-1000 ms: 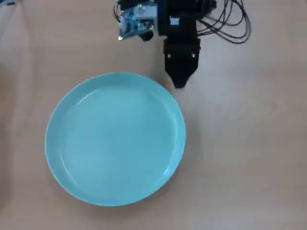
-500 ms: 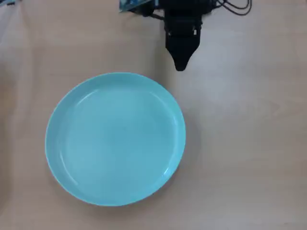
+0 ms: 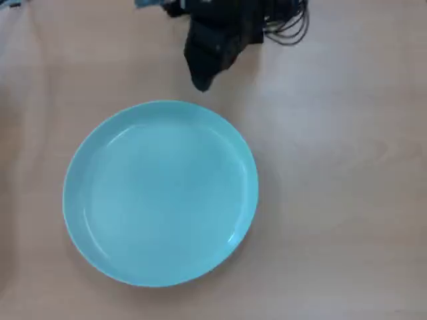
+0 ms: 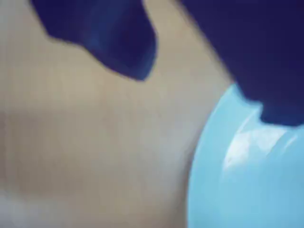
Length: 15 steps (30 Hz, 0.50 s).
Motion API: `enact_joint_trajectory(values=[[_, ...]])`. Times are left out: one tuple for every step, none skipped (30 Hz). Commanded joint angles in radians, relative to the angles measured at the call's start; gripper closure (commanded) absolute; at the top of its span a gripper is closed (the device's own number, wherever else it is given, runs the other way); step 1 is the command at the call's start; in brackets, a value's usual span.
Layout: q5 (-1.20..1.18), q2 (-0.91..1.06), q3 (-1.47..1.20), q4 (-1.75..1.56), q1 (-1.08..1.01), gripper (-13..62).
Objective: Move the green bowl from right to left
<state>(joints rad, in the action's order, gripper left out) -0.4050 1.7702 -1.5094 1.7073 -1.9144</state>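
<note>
Pale wooden desk point(image 3: 333, 200), otherwise bare. The green bowl point(image 3: 160, 193) lies flat just below my tool point(image 3: 200, 83), apart from it. My tool holds nothing, its jaws parted in the wrist view. I should straddle the near rim squarely. The blurred wrist view hides fingertip detail.

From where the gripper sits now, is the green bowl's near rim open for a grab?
Probably yes. The gripper hangs just beyond the green bowl, near its upper rim in the overhead view, with only bare table between them. Its jaws look parted in the wrist view.
</note>
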Motion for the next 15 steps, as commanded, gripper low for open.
enact_joint_trajectory(values=[[-0.083, 0.023, 0.006, -0.006, -0.009, 24.3], [-0.114, 0.023, -0.017, -0.018, -0.008, 24.3], [-0.143, 0.023, -0.035, -0.032, -0.006, 24.3], [-0.169, 0.023, -0.051, -0.046, -0.003, 24.3], [-0.192, 0.023, -0.064, -0.06, -0.002, 24.3], [-0.212, 0.025, -0.08, -0.075, 0.002, 24.3], [-0.224, 0.025, -0.097, -0.092, 0.005, 24.3], [-0.233, 0.025, -0.109, -0.112, 0.008, 24.3], [-0.239, 0.025, -0.12, -0.132, 0.015, 24.3], [-0.244, 0.025, -0.129, -0.149, 0.028, 24.3], [-0.244, 0.021, -0.13, -0.164, 0.041, 24.3], [-0.244, 0.02, -0.13, -0.175, 0.054, 24.3], [-0.244, 0.018, -0.129, -0.186, 0.066, 24.3], [-0.244, 0.017, -0.129, -0.201, 0.078, 24.3], [-0.244, 0.014, -0.13, -0.216, 0.091, 24.3]])
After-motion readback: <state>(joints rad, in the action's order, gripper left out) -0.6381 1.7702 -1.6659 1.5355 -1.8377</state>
